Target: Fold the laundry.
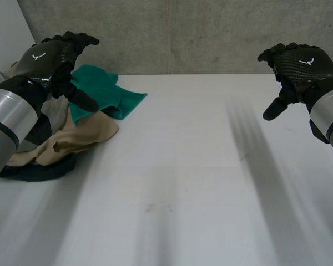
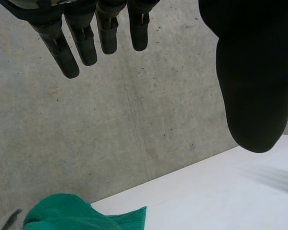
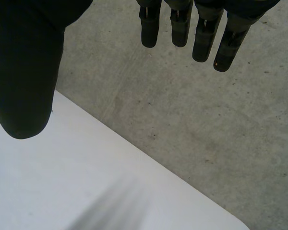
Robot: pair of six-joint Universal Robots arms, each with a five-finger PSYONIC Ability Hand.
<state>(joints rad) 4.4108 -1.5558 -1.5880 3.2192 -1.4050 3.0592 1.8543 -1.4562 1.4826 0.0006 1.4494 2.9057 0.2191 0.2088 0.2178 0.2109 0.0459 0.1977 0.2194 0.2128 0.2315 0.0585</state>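
White table is seen from above, running from six o'clock nearest the camera out to twelve o'clock. A pile of laundry is heaped near the table's edge at about nine o'clock. Nearest in the pile, a dark cloth is laid flat against the tabletop. A crumpled beige cloth is piled on top of it. Beyond that, toward ten o'clock, a green cloth is spread with one corner pointing toward the table's middle.

The left hand is held in the air above the pile at ten o'clock, at the end of the grey left arm. In the left wrist view its fingers are stretched out straight and kept well apart from the thumb, so the hand is open, and the green cloth is seen well beyond the fingertips.

The right hand is raised at two o'clock, well apart from the laundry. In the right wrist view its fingers are likewise straight and spread away from the thumb, so it is open too.

Farthest off, at twelve o'clock, the table is backed by a grey concrete wall.
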